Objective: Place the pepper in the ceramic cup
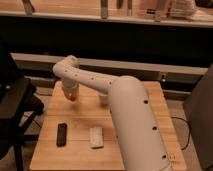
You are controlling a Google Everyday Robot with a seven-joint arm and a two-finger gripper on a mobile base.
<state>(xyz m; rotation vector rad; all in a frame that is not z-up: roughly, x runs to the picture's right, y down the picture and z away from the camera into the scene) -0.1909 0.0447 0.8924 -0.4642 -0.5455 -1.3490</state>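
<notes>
My gripper [70,94] hangs at the end of the white arm over the back left part of the wooden table [135,90]. It is shut on the pepper [73,97], a small orange-red piece that shows at the fingertips, lifted clear of the tabletop. To the right of the gripper, the ceramic cup [103,98] is a small white shape standing on the table, partly hidden by the arm's forearm.
A black oblong object [61,134] and a white rectangular object [96,136] lie near the table's front edge. A dark chair [15,105] stands at the left. The arm's thick white body [135,130] covers the table's right half.
</notes>
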